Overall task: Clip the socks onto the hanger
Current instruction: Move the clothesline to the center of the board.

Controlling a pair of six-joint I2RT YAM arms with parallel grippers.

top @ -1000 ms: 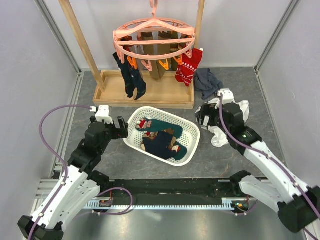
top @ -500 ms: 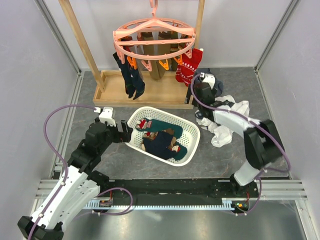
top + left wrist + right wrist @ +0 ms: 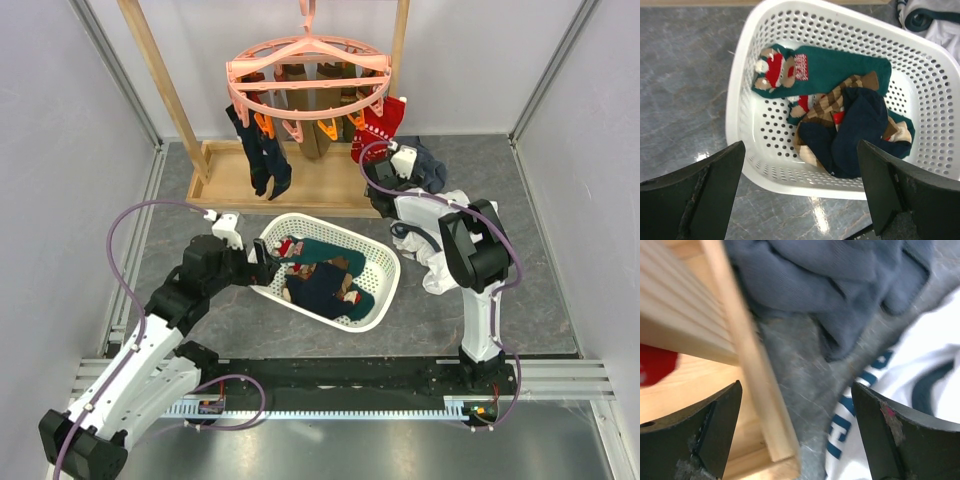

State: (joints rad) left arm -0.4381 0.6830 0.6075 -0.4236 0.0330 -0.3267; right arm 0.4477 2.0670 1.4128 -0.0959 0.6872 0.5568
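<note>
Socks (image 3: pixel 860 120) are found heaped inside the white basket (image 3: pixel 738 100); others hang clipped to the hanger (image 3: pixel 308 75) behind the basket. The left claw (image 3: pixel 800 190) is held spread wide, empty, at the basket's left rim. The right claw (image 3: pixel 800 440), likewise spread and empty, is positioned behind the basket's right end, above a grey garment (image 3: pixel 830 285).

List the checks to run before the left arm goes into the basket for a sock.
1. Left gripper open and empty: ok.
2. Left gripper aimed at the white basket: ok.
3. Teal sock lying on top, easy to pick alone: not ok, the brown-striped sock lies over its edge.
4. Navy sock separate from the brown-striped sock: not ok, they overlap.
5. Right gripper up at the hanger: not ok, it is low by the wooden base and grey garment.
6. Hanger has room for another sock: cannot tell.
</note>
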